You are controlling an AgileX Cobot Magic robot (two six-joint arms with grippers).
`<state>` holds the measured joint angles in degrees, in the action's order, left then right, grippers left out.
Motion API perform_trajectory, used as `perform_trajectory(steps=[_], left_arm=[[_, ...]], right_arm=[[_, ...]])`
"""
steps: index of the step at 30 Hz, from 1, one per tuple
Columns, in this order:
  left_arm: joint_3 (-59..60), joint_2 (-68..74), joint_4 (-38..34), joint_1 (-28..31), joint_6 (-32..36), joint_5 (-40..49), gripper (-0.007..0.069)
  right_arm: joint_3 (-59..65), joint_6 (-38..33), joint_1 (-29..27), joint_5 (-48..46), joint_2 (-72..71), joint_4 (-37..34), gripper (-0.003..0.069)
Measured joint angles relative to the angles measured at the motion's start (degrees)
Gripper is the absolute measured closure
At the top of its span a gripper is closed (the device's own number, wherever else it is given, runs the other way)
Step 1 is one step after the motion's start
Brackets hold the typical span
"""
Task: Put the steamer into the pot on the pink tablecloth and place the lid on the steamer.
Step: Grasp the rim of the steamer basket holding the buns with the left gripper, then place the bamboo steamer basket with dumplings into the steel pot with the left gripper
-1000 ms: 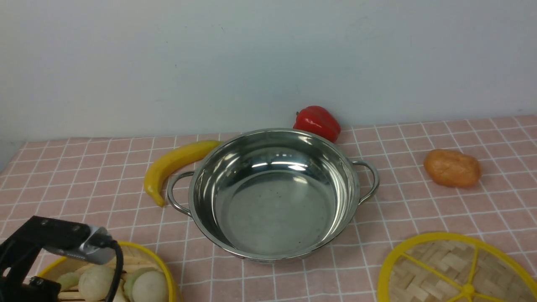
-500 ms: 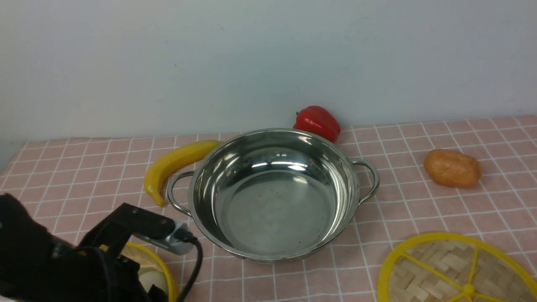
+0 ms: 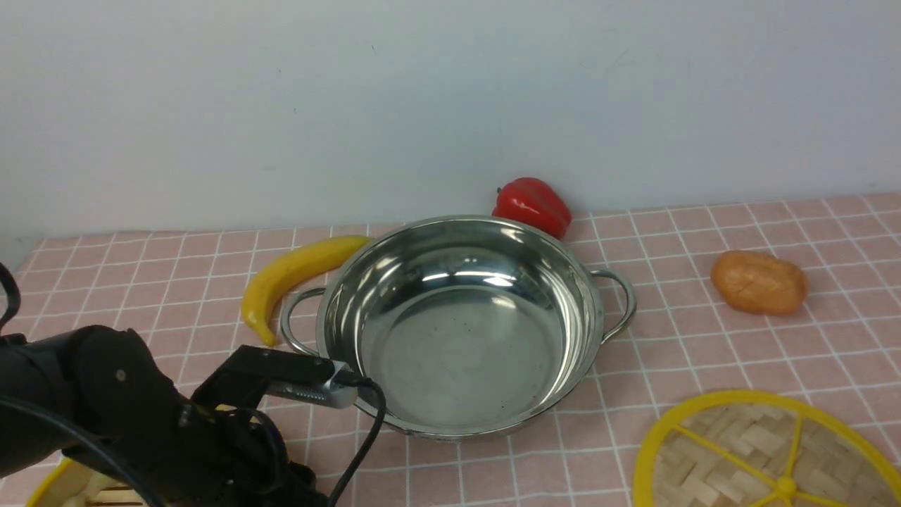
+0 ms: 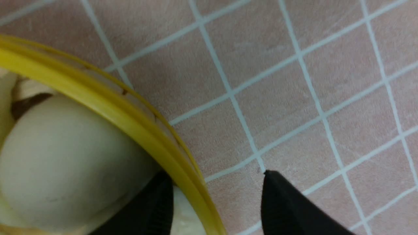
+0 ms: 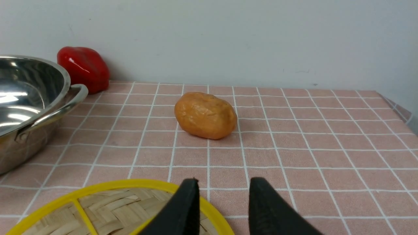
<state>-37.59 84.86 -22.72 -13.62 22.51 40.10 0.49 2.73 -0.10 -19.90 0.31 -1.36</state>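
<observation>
Left wrist view: the left gripper (image 4: 215,178) is open astride the yellow rim of the round bamboo steamer (image 4: 111,104), holding nothing. Steamer stands on the pink grid tablecloth (image 4: 294,98); shiny steel pot (image 3: 549,296) is empty, flat woven lid (image 3: 732,451) unplaced.

1. Left of the pot (image 3: 457,352), the left arm (image 3: 112,415) hides most of the steamer (image 3: 48,480), leaving a rim sliver.
2. Right of the pot, the front view's lower edge cuts off the lid's (image 3: 767,451) near part.

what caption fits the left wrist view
Left gripper open astride the yellow rim of the steamer, one finger inside by a bun, one over the pink tablecloth.
</observation>
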Motion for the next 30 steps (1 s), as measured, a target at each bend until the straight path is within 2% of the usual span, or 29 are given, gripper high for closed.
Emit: perform_trajectory(steps=[5,6,7,8,9,12,15,21,30], left_arm=[[0.18,3.60,-0.66,-0.06,0.52,-0.17,0.0312],[-0.03,4.02,-0.38,-0.06,0.36,0.06,0.0368],[-0.03,4.02,-0.33,-0.06,0.30,0.06,0.0368],[-0.15,4.21,-0.65,-0.06,-0.24,0.21,0.0452],[-0.15,4.21,-0.75,-0.06,-1.08,0.21,0.0481],[-0.15,4.02,-0.73,-0.06,-1.54,0.35,0.0505],[0.24,2.43,1.38,-0.06,-1.43,1.66,0.0570],[-1.80,-1.85,6.90,-0.06,-2.67,6.07,0.0596],[-14.73,-5.66,14.85,-0.06,-5.16,16.80,0.0596]], right_arm=[[0.00,0.00,0.00,0.00,0.00,0.00,0.0419],[0.00,0.00,0.00,0.00,0.00,0.00,0.0419],[0.00,0.00,0.00,0.00,0.00,0.00,0.0419],[0.00,0.00,0.00,0.00,0.00,0.00,0.0419],[0.00,0.00,0.00,0.00,0.00,0.00,0.0419],[0.00,0.00,0.00,0.00,0.00,0.00,0.0419],[0.00,0.00,0.00,0.00,0.00,0.00,0.0419],[0.00,0.00,0.00,0.00,0.00,0.00,0.0419],[0.00,0.00,0.00,0.00,0.00,0.00,0.0419]])
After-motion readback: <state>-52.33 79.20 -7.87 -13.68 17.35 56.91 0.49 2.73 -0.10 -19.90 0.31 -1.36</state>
